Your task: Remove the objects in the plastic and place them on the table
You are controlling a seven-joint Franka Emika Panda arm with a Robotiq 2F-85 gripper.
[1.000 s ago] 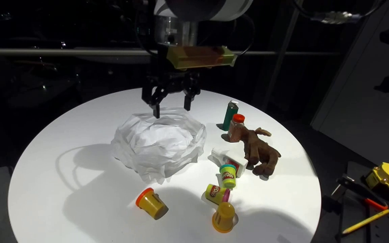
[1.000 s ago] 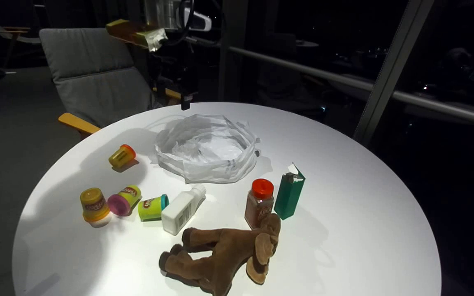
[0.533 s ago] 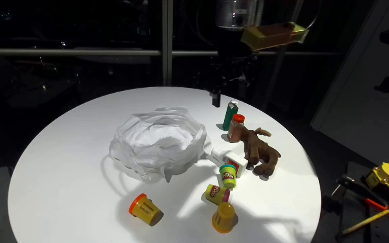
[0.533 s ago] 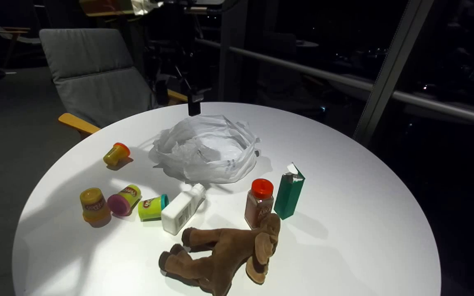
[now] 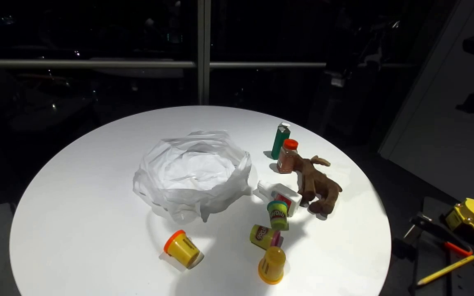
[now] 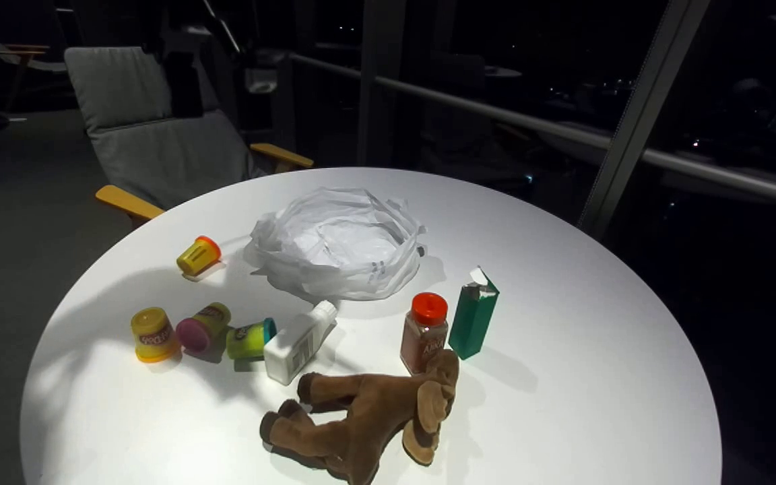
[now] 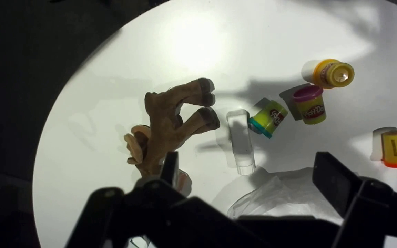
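The white plastic bag (image 5: 187, 201) sits crumpled and open-topped on the round white table; only folded plastic shows inside it. It also shows in an exterior view (image 6: 347, 279) and at the bottom of the wrist view (image 7: 271, 196). My gripper (image 7: 248, 168) is open and empty, high above the table. It is dark and blurred against the background in an exterior view (image 6: 221, 84). A yellow tub with an orange-red lid (image 5: 182, 249) lies on its side near the bag. A white bottle (image 6: 300, 343) lies beside a teal-lidded tub (image 6: 250, 340).
A purple-lidded tub (image 6: 204, 328) lies on its side close to an upside-down yellow tub (image 6: 154, 335). A brown plush animal (image 6: 368, 417) lies against a red-lidded jar (image 6: 425, 333). A green box (image 6: 474, 320) stands beside the jar. A chair (image 6: 159, 128) is behind the table edge.
My gripper has moved up and away from above the bag, to the right in an exterior view. The orange-red-lidded tub has rocked slightly. The bag's near side has shifted slightly.
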